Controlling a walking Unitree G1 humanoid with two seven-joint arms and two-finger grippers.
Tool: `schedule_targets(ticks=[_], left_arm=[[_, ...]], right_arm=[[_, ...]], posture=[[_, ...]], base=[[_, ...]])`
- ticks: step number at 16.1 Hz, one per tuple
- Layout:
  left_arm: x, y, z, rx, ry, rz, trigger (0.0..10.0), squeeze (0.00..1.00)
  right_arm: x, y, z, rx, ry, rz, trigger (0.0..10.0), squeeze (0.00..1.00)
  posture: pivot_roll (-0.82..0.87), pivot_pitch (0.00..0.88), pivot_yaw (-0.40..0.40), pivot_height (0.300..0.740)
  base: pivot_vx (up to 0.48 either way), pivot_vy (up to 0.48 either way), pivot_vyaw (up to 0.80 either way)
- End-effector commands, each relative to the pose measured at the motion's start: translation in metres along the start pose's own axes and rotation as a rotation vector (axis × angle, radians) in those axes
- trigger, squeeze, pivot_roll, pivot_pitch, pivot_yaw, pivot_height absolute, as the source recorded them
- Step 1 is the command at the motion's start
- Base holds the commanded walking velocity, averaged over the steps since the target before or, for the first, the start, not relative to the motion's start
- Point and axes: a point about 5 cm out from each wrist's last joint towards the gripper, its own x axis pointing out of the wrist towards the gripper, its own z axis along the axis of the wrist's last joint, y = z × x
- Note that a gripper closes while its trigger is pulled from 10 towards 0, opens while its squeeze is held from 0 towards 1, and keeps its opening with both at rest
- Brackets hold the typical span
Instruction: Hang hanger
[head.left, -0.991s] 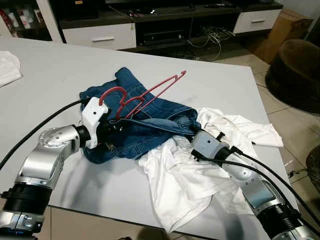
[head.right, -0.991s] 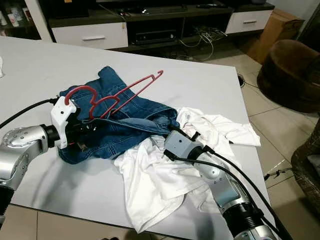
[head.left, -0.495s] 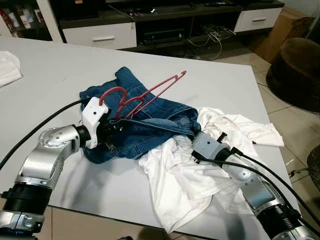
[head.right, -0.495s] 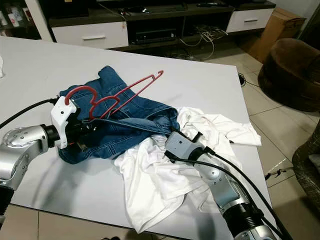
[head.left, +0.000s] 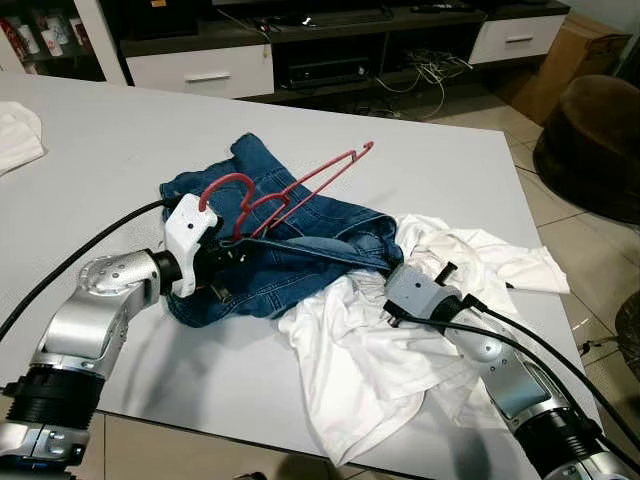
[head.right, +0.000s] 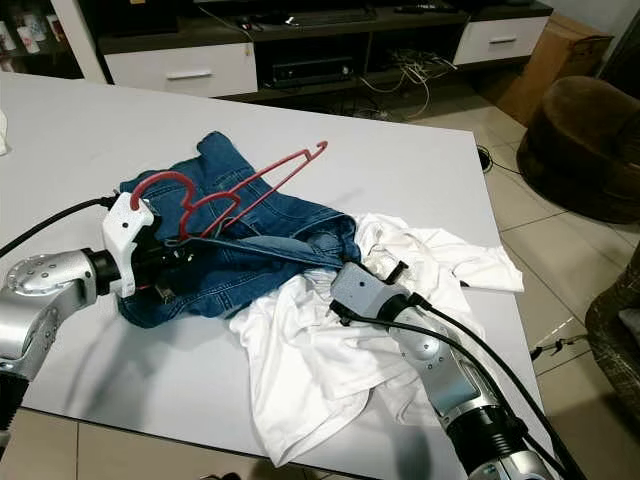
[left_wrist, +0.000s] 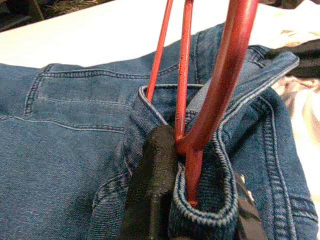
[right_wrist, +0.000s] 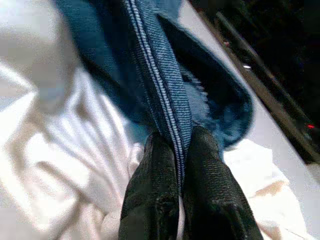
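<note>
The left gripper (left_wrist: 172, 165) pinches the red hanger (head.left: 300, 190) and jeans waistband (left_wrist: 210, 200) together. The hanger's long arm points toward 2 o'clock. The right gripper (right_wrist: 181, 150), at 4 o'clock, is clamped on the jeans (head.left: 290, 250) edge.

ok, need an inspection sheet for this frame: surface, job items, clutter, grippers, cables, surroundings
Surface: white table, mostly bare at the far left.
Job's things: red hanger tilted up over blue jeans, its lower end tucked in the waistband.
Clutter: white shirt crumpled beside the jeans; white cloth at the table's left edge.
Grippers: left gripper shut on hanger and waistband; right gripper shut on a jeans seam.
Cables: black cables along both arms; wires under the TV unit.
Surroundings: TV unit, brown pouf, tiled floor.
</note>
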Motion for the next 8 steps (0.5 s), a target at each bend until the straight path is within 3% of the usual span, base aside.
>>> schedule_targets(ticks=[1,6,8], left_arm=[[-0.001,-0.006,-0.020,-0.042,0.082,-0.016,0.0,0.00],[-0.002,-0.014,-0.026,-0.042,0.105,-0.053,0.0,0.00],[-0.006,-0.016,-0.030,-0.037,0.137,-0.080,0.0,0.00]], right_arm=[[-0.005,-0.018,-0.012,-0.026,0.063,-0.085,0.0,0.00],[-0.009,-0.058,-0.008,-0.096,0.048,-0.340,0.0,0.00],[-0.011,-0.074,-0.002,-0.166,0.019,-0.440,0.0,0.00]], posture=[[0.03,0.116,-0.004,0.740],[0.03,0.116,-0.009,0.740],[0.04,0.114,-0.009,0.740]], base=[[0.000,0.000,0.00],[0.000,0.000,0.00],[0.000,0.000,0.00]])
